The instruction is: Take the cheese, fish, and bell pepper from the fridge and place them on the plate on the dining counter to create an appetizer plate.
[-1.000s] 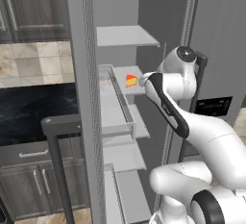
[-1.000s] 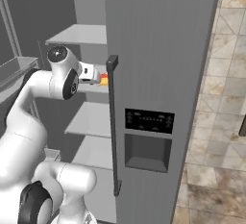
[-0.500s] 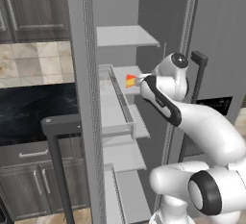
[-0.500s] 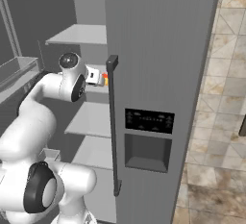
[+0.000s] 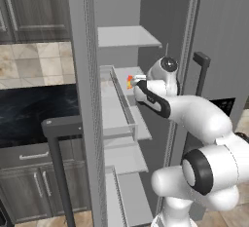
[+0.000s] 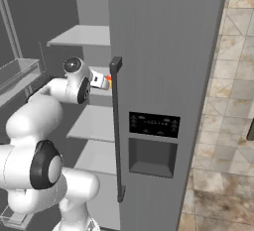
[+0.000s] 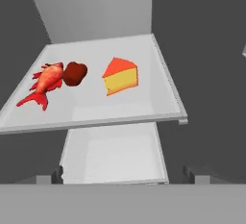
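Observation:
The fridge stands open with its pale shelves showing. On the middle shelf lie the red-orange fish at the left, the dark-red bell pepper touching its head end, and the orange-yellow cheese apart to the right. My gripper is open and empty, hovering short of the shelf's front edge and facing the cheese. From the base, my gripper is still some way short of the cheese. The plate and dining counter are out of view.
The open left door with its bins flanks my arm on one side. The shut right door with bar handle and dispenser flanks the other. A lower shelf lies below. A dark countertop is at left.
My arm has reached deeper into the fridge, bringing the hand closer to the middle shelf. The jaws stay open and the food has not moved.

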